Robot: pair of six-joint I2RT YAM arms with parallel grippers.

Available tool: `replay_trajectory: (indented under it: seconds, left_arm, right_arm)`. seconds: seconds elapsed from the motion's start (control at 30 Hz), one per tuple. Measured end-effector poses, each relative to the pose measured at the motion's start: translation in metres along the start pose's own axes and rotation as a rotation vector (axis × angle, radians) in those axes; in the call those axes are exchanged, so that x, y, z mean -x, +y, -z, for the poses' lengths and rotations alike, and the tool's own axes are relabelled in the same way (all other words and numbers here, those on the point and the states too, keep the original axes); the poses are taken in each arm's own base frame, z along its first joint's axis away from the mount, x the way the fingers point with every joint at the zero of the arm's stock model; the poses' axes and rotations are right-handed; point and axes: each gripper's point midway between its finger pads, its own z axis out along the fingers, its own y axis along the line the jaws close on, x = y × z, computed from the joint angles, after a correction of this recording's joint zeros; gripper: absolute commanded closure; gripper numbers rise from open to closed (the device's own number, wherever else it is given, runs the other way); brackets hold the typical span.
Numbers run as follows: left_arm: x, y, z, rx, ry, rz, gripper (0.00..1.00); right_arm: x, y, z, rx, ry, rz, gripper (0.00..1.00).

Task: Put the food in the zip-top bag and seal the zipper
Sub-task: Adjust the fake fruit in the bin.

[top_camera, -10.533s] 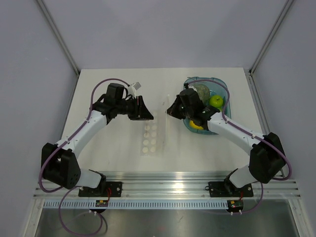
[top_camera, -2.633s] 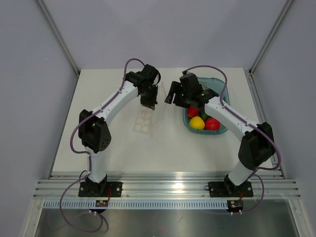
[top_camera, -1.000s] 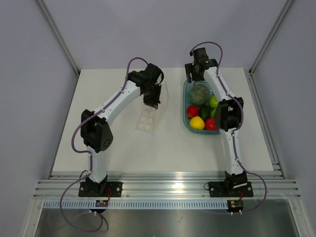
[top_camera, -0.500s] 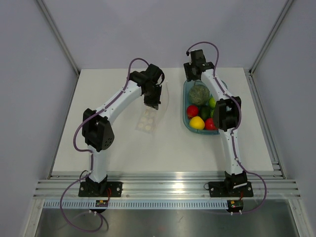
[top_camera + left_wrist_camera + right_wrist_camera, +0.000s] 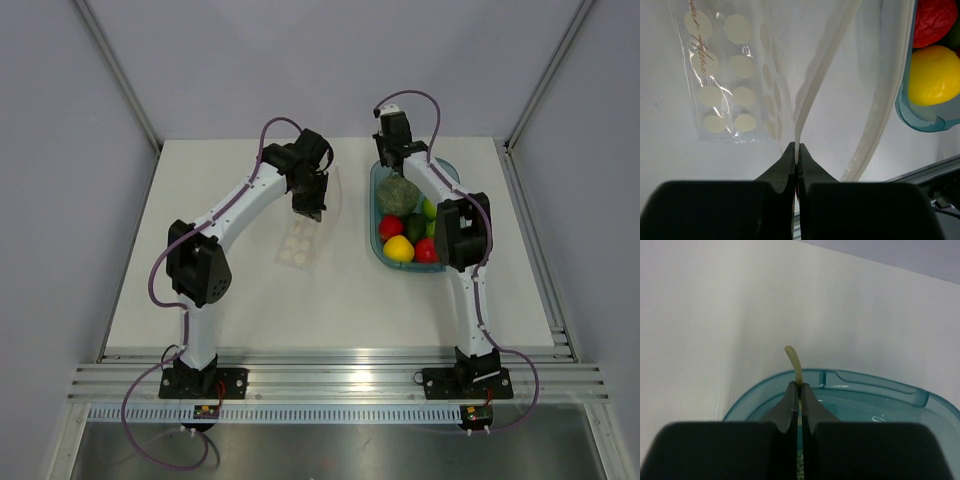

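Risk: R jaws, pressed shut on only a thin pale stem (image 5: 792,356) above the blue tray (image 5: 865,381) far rim. Skinny hold, so the piece may slip or swing off on lift. L jaws pinch one zipper (image 5: 815,80) strip, bag (image 5: 722,75) trailing to desk (image 5: 230,290); the mouth could sag shut. Other food (image 5: 400,248) sits in tray, apart from bag.

This is a robotics lab test cell. A bare white worktop (image 5: 240,300) is boxed in by plain grey walls (image 5: 60,200) and aluminium frame posts (image 5: 115,70). The left arm (image 5: 235,205) and right arm (image 5: 470,290) are bolted to a slotted aluminium rail (image 5: 330,372), with purple cables (image 5: 150,290) looped along them.
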Motion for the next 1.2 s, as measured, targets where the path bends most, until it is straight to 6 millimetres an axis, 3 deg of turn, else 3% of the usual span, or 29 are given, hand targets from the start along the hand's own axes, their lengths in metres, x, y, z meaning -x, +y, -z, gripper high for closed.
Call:
replay_trajectory:
  seconds: [0.27, 0.4, 0.6, 0.8, 0.9, 1.03, 1.07, 1.13, 1.17, 1.2]
  left_arm:
    - [0.0, -0.001, 0.0, -0.003, 0.001, -0.002, 1.0]
    - [0.0, -0.001, 0.0, -0.004, -0.001, -0.002, 1.0]
    - [0.001, -0.002, 0.001, -0.005, -0.003, -0.006, 1.0]
    - [0.01, -0.007, 0.008, -0.02, -0.034, -0.013, 1.0]
    - [0.011, -0.008, 0.009, -0.026, -0.035, -0.014, 1.0]
    - [0.01, -0.009, 0.009, -0.035, -0.031, -0.014, 1.0]
    - [0.01, -0.01, 0.009, -0.036, -0.031, -0.014, 1.0]
    - [0.01, -0.01, 0.009, -0.039, -0.029, -0.015, 1.0]
    - [0.01, -0.01, 0.009, -0.039, -0.03, -0.015, 1.0]
    - [0.01, -0.01, 0.009, -0.041, -0.029, -0.016, 1.0]
  right_arm:
    - [-0.017, -0.012, 0.033, -0.036, 0.002, -0.024, 1.0]
    - [-0.001, -0.027, 0.059, -0.081, -0.049, -0.051, 1.0]
    - [0.042, -0.049, 0.105, -0.132, -0.161, -0.105, 1.0]
    - [0.052, -0.063, 0.142, -0.163, -0.208, -0.154, 1.0]
    - [0.038, -0.063, 0.152, -0.159, -0.195, -0.178, 1.0]
    - [0.001, -0.058, 0.152, -0.152, -0.132, -0.212, 0.94]
    - [-0.009, -0.056, 0.15, -0.152, -0.113, -0.22, 0.76]
    - [-0.027, -0.052, 0.146, -0.15, -0.071, -0.235, 0.69]
    - [-0.034, -0.051, 0.146, -0.151, -0.048, -0.237, 0.56]
    - [-0.039, -0.05, 0.146, -0.152, -0.027, -0.244, 0.55]
